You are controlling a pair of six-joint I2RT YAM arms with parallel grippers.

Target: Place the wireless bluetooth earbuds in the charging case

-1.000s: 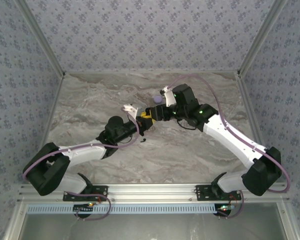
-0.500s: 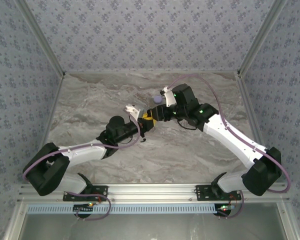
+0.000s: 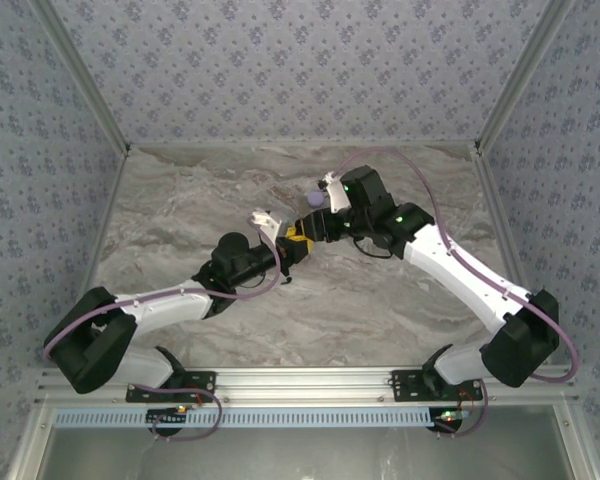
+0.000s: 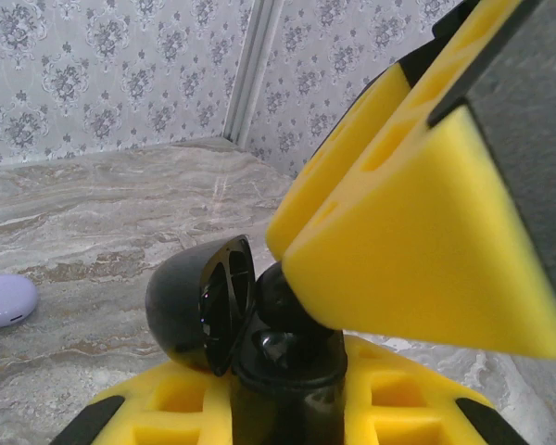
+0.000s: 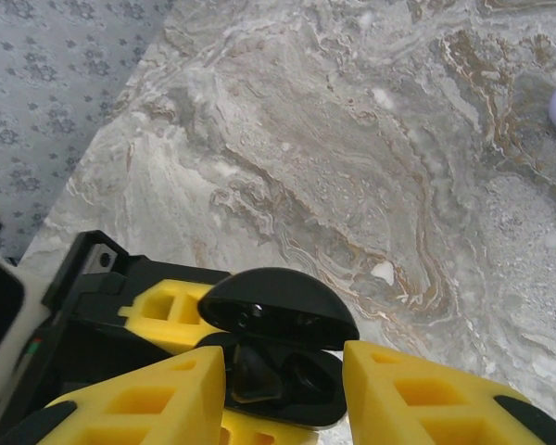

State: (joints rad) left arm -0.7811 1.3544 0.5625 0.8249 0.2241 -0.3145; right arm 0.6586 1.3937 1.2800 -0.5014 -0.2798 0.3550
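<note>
grippers met over the middle of the table (image 3: 180, 200), tip to tip. left gripper (image 4: 278, 403) was clamped tight on the lower half of the black case (image 5: 278, 311) and held it up off the marble with the lid hinged open. right gripper (image 5: 283, 375) came at it from the other side, its yellow fingers (image 5: 167, 399) standing a moderate way apart on either flank of the open case; i could not tell whether they pinched it or just straddled it. inside the case i made out glossy black earbuds (image 5: 252, 375) down in the wells, and from the left wrist one of the right fingers sat right against the case's mouth. lavender case (image 4: 5, 301) lay closed on the table, apart from both grippers, toward the back wall.
</note>
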